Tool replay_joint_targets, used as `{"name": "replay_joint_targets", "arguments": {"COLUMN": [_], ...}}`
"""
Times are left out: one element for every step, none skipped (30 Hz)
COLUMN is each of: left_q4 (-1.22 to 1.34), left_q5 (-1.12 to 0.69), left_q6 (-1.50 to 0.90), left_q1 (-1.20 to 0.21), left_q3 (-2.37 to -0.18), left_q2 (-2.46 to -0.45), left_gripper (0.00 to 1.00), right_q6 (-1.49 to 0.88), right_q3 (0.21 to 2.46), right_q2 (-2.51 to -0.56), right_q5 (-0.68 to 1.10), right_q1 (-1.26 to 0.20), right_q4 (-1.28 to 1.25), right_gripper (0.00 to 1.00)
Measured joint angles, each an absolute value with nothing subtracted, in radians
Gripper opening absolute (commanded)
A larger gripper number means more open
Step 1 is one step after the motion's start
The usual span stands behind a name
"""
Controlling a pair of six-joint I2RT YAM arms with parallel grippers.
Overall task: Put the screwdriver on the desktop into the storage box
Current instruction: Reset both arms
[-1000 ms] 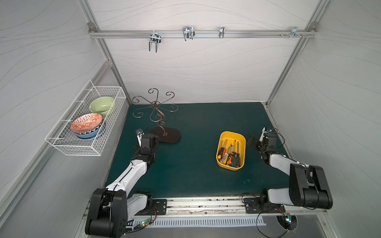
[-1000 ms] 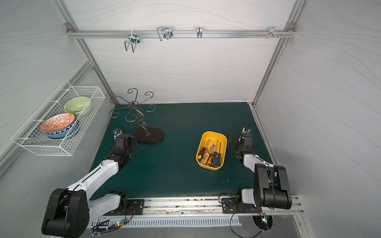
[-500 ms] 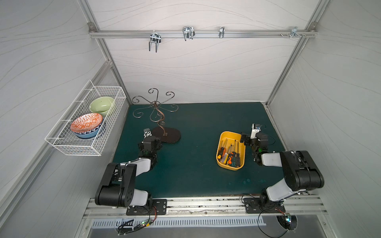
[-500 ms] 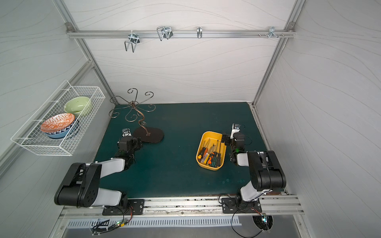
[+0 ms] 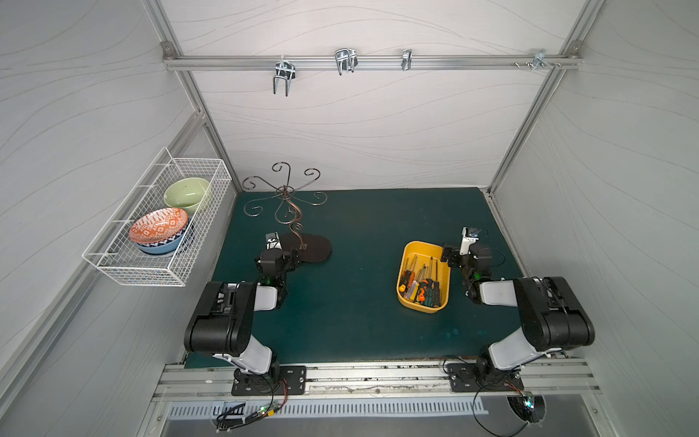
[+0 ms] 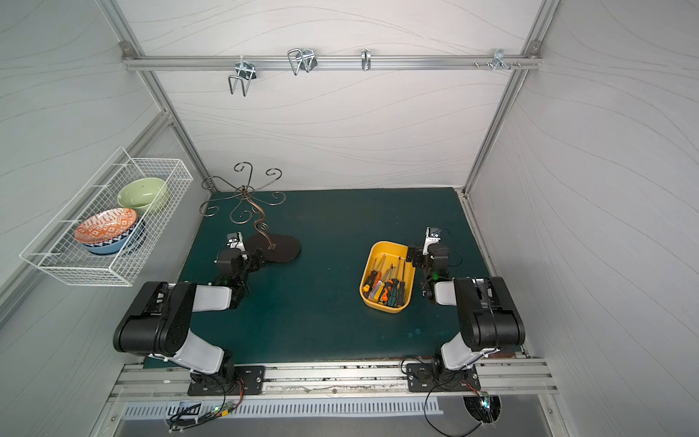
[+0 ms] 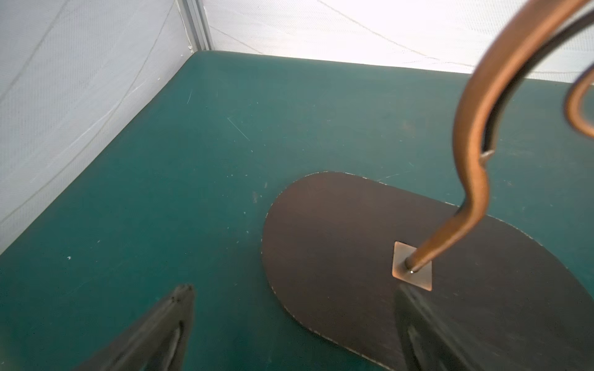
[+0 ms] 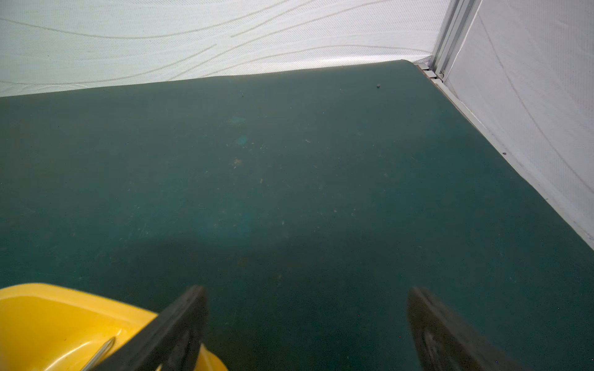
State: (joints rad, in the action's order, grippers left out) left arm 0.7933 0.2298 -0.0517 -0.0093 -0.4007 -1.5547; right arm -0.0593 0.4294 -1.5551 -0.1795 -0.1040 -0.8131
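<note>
Screwdrivers [image 5: 421, 282] in storage box [image 5: 419, 248], left gripper [image 7: 293, 289] wide beside copper stand [image 5: 314, 248], right gripper [image 8: 305, 290] wide

Yellow storage box [image 5: 417, 248], teal desktop [image 5: 359, 242]

On the counter [image 5: 359, 234], the storage box [image 5: 423, 307] sits right of centre, with several screwdrivers [image 5: 421, 283] lying lengthwise in it. The right end effector [image 8: 308, 289] is just beside the box's far right corner, over bare counter. Left of centre stands a hook stand [image 5: 314, 248], with the left end effector [image 7: 294, 289] at the near left edge of its base. A wire basket [image 5: 151, 272] hangs beyond the counter's left edge and holds 2 bowls [image 5: 159, 227], front and back.
</note>
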Motion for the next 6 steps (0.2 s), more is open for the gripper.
{"name": "replay_joint_targets", "arguments": {"left_q4": [0.793, 0.792, 0.791, 0.79, 0.791, 0.791], "left_q5": [0.227, 0.221, 0.216, 0.211, 0.207, 0.204], "left_q6": [-0.051, -0.052, -0.052, -0.052, -0.052, -0.052], "left_q1": [-0.009, -0.006, -0.003, -0.002, -0.001, -0.001], "left_q3": [-0.401, -0.402, -0.402, -0.403, -0.403, -0.403], "left_q2": [-1.555, -1.555, -1.555, -1.556, -1.556, -1.556], "left_gripper": [1.0, 1.0, 1.0, 1.0, 1.0, 1.0], "right_q6": [-0.059, -0.059, -0.059, -0.059, -0.059, -0.059], "right_q3": [0.429, 0.429, 0.429, 0.429, 0.429, 0.429], "right_q2": [-1.555, -1.555, -1.555, -1.555, -1.555, -1.555], "right_q5": [-0.179, -0.179, -0.179, -0.179, -0.179, -0.179], "right_q1": [-0.104, -0.104, -0.104, -0.104, -0.104, -0.104], "right_q4": [-0.813, -0.813, -0.813, -0.813, -0.813, -0.813], "right_gripper": [0.99, 0.99, 0.99, 0.99, 0.99, 0.99]}}
